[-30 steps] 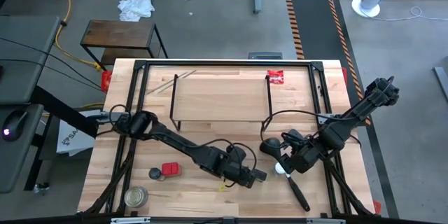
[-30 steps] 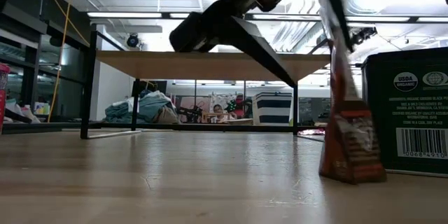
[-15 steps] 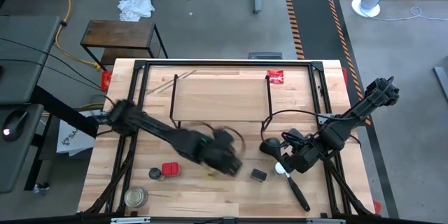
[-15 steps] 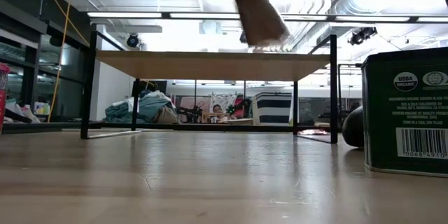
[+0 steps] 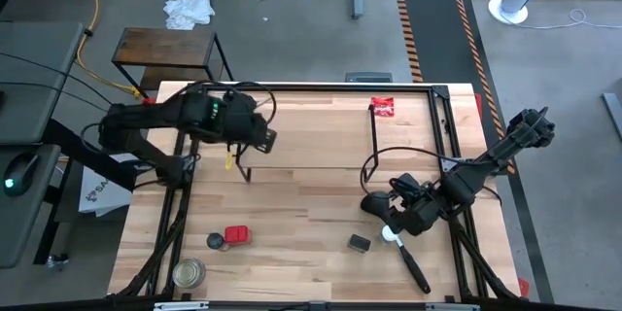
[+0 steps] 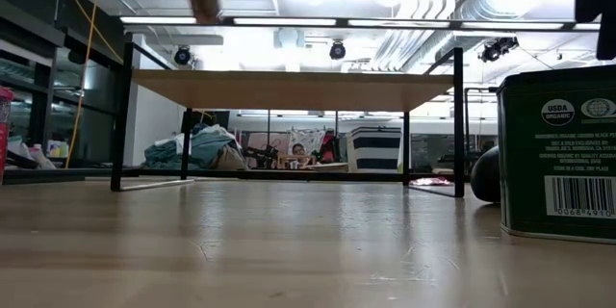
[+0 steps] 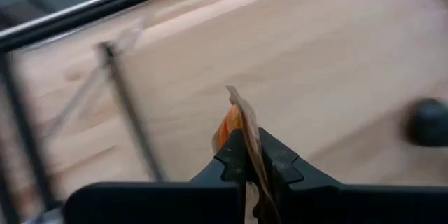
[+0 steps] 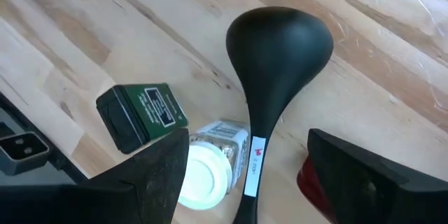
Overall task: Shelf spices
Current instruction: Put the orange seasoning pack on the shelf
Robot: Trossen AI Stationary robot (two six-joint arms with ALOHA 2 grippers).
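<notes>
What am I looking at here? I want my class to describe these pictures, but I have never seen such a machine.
It is a robot with two dark arms at a wooden table, each ending in a two-finger gripper. One picture looks straight down, one looks level across the table top, and two come from cameras on the wrists. On the table are a low shelf, a red tin, a dark-lidded jar, a metal-lidded jar, a black box, a white-capped jar, a black ladle and a red packet. The left gripper is shut on a thin brown packet, raised near the shelf's left end. The right gripper hangs open over the ladle and the white-capped jar.
</notes>
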